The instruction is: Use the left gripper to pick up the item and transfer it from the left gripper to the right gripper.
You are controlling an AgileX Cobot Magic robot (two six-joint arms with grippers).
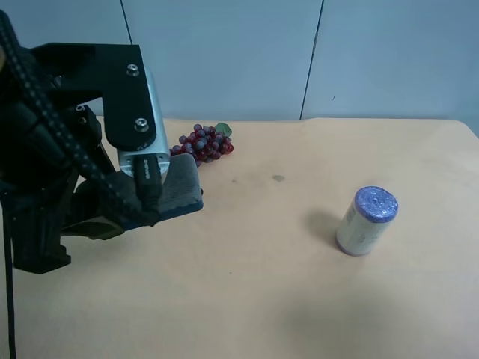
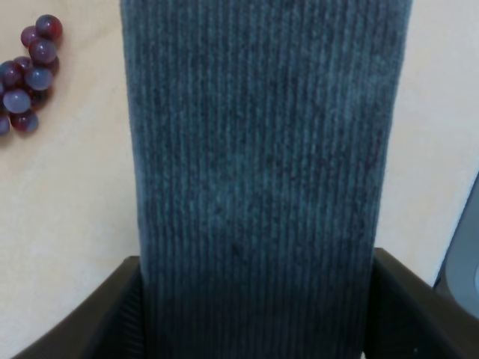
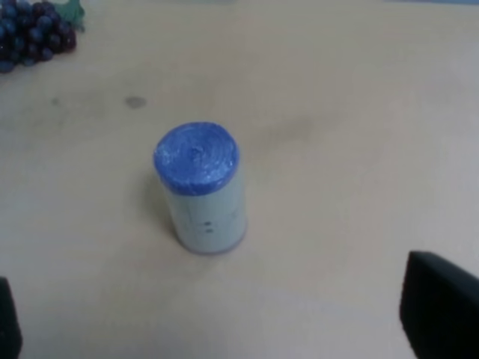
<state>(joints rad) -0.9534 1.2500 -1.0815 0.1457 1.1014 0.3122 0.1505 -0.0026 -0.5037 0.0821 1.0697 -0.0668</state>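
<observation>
Grey-green item (image 1: 185, 187), half hidden, clamped in left end effector (image 2: 258, 318); right end effector (image 3: 224, 321) wide

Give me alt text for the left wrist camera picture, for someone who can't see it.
A ribbed, dark grey-green block fills most of the frame, gripped on both sides by the black fingers of the left hand. Beside it, on the tan table, lies part of a bunch of red-purple grapes.

Tan table (image 1: 262, 299) just has grapes (image 1: 203, 142) near the jaws of the left gripper (image 2: 258, 321) and an upright can (image 3: 202, 191) ahead of the right gripper (image 3: 224, 321).
</observation>
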